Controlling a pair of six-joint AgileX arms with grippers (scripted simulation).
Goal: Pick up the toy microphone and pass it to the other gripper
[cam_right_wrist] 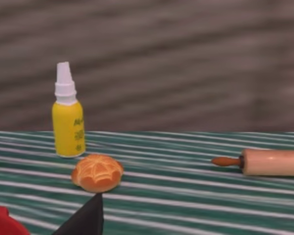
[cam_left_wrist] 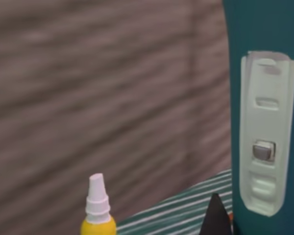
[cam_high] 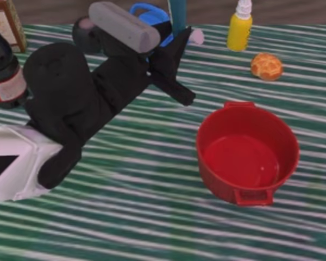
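Near the table's far edge, left of the yellow bottle (cam_high: 239, 30), the left gripper (cam_high: 176, 51) holds the toy microphone (cam_high: 177, 15) upright between its fingers. Only one right gripper fingertip shows, so I cannot tell its spread.

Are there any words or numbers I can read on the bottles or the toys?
None can be read.
Yellow bottle: faint marks, too blurred to read.
Dark bottle: red and white label, unreadable.
Brown carton: label too blurred.
Toy microphone: switch strip, no text.
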